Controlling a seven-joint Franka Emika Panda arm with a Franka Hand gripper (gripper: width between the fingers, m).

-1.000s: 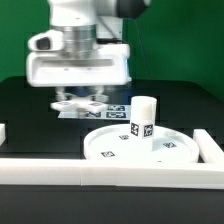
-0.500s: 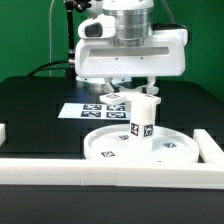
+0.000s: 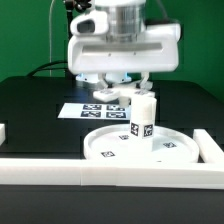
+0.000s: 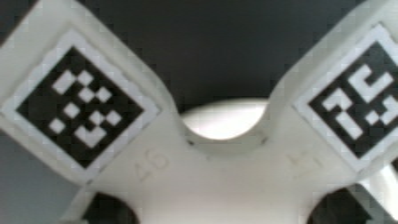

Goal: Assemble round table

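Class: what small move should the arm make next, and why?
Probably shift the pincer toward the exterior view's right, over the leg. It seems to hold the cross-shaped piece beside the leg's top; the leg stands upright on the disc.

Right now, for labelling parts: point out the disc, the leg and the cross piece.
disc (image 3: 95, 143): exterior view, bare floor near its rim.
leg (image 3: 144, 113): exterior view, middle of its side.
cross piece (image 4: 199, 176): wrist view, body between its tagged arms.
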